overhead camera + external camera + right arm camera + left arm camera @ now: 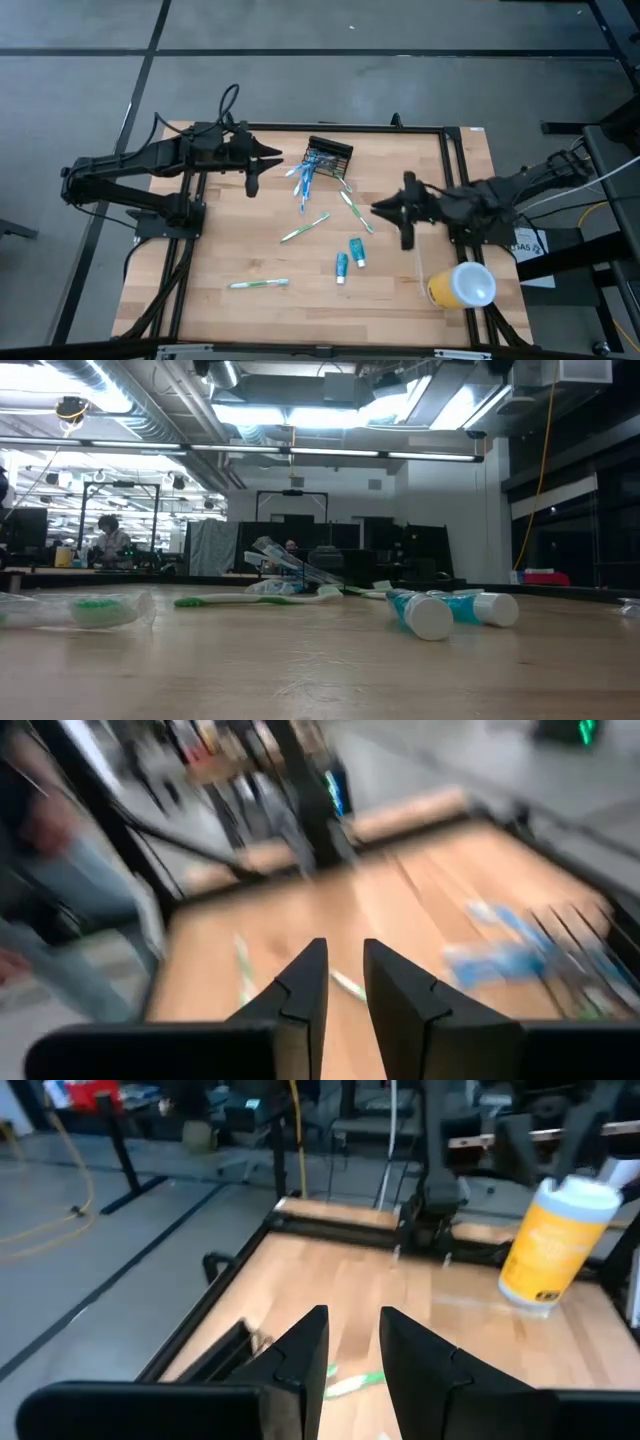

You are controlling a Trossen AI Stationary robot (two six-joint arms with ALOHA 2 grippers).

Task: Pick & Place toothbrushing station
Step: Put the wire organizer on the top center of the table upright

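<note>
The black mesh toothbrushing station (330,158) sits at the table's far edge, untouched, so both the left gripper (268,162) and right gripper (385,212), slightly open and empty, must first reach it.

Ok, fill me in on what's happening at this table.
Nothing is being held right now. The left gripper hangs open above the wooden table, beside the small black wire-mesh holder, which lies at the far edge with blue toothbrushes spilling from it. The right gripper hangs open near a green-and-white toothbrush. Two teal toothpaste tubes and a yellow cup with a white lid sit untouched.
</note>
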